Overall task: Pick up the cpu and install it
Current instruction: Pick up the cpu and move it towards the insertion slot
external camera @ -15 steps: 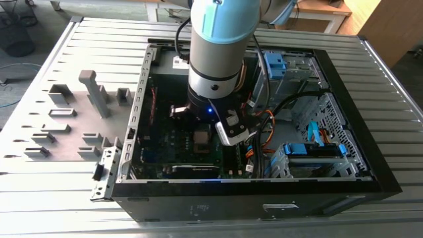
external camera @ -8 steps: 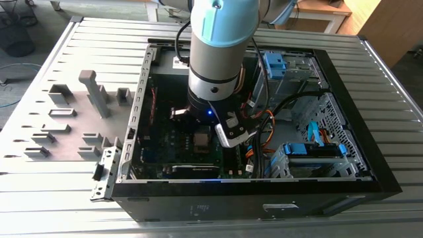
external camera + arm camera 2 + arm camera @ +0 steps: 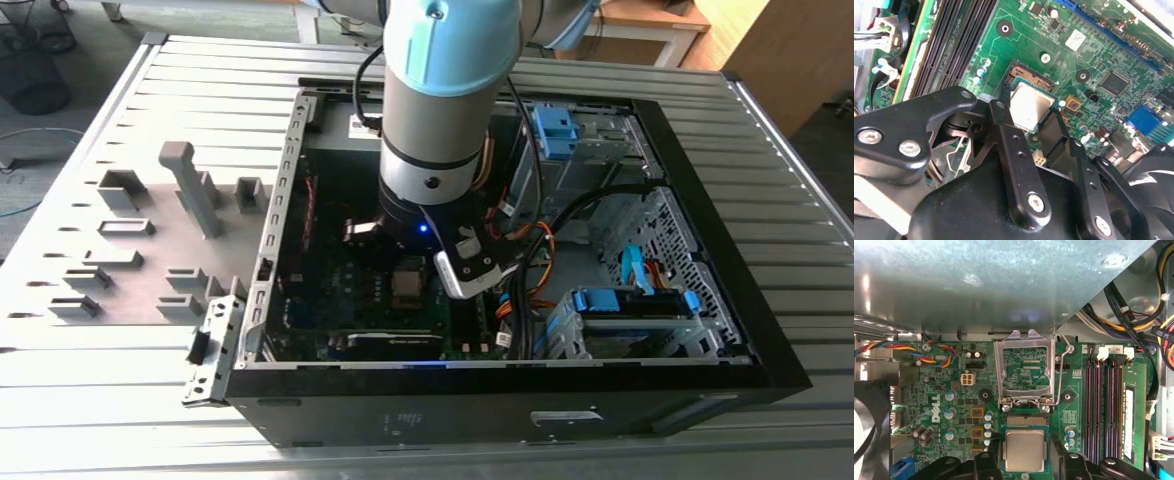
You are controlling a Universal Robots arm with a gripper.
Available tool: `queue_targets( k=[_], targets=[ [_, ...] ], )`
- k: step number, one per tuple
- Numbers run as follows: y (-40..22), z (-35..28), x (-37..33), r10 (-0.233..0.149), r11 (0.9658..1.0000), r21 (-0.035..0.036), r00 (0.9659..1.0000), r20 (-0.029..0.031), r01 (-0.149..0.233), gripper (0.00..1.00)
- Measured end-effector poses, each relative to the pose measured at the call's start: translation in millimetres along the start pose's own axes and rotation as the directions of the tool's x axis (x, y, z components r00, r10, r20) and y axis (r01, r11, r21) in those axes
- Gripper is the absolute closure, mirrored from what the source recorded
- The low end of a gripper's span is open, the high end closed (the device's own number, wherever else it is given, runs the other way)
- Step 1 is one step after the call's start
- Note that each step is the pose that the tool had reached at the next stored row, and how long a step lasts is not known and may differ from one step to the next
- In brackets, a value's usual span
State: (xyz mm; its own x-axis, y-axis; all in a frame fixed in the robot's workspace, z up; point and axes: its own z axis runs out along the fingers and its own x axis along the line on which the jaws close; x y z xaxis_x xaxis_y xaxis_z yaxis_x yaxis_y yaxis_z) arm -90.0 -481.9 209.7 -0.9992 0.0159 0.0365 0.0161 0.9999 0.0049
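The cpu [image 3: 1025, 450] [image 3: 1030, 104], a small flat square with a silvery top, lies level between the black fingers [image 3: 988, 462] of my gripper [image 3: 1025, 456] [image 3: 1029, 120], one on each of two opposite sides. It hovers low over the open socket [image 3: 1027, 421] [image 3: 1029, 76] on the green motherboard [image 3: 944, 405], and a strip of socket contacts shows past one of its edges. The metal socket bracket [image 3: 1026, 371] is flipped up and open beside the socket. In the exterior view the arm reaches down into the computer case, with the gripper [image 3: 408, 282] just above the board.
Black memory slots [image 3: 1104, 410] [image 3: 954, 45] run beside the socket. A grey metal box [image 3: 979, 285] overhangs the board past the bracket. Cable bundles [image 3: 534, 250] and blue drive cages [image 3: 627, 305] fill the exterior view's right of the case [image 3: 534, 415]. A grey fixture plate [image 3: 147, 250] lies on the exterior view's left.
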Motion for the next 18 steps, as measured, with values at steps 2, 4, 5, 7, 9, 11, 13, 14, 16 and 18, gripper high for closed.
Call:
queue_targets(
  k=[2, 4, 5, 7, 9, 11, 13, 14, 16, 18],
  targets=[
    [0.0, 0.0, 0.0, 0.0, 1.0, 0.0002, 1.0, 0.0, 0.0, 0.53],
    [0.0, 0.5, 0.1, 0.0, 1.0, 0.0002, 1.0, 0.0005, 0.0, 0.53],
    [0.0, 0.5, 0.1, 0.0, 1.0, 0.0002, 1.0, 0.0005, 0.0, 0.53],
    [0.0, 0.8, 0.1, 0.0, 1.0, 0.0001, 1.0, 0.0007, 0.0, 0.53],
    [0.0, 0.9, 0.1, 0.0, 1.0, 0.0002, 1.0, 0.0008, 0.0, 0.53],
    [0.0, 1.0, 0.1, 0.0, 1.0, 0.0003, 1.0, 0.0009, 0.0, 0.53],
    [0.0, 1.0, 0.1, 0.0, 1.0, 0.0003, 1.0, 0.0009, 0.0, 0.53],
    [0.0, 1.1, 0.1, 0.0, 1.0, 0.0001, 1.0, 0.001, 0.0, 0.53],
    [0.0, 1.7, 0.1, 0.0, 1.0, 0.0, 1.0, 0.001, 0.0, 0.53],
    [0.0, 2.5, 0.0, 0.0, 1.0, 0.0001, 1.0, 0.0015, 0.0, 0.53]
  ],
)
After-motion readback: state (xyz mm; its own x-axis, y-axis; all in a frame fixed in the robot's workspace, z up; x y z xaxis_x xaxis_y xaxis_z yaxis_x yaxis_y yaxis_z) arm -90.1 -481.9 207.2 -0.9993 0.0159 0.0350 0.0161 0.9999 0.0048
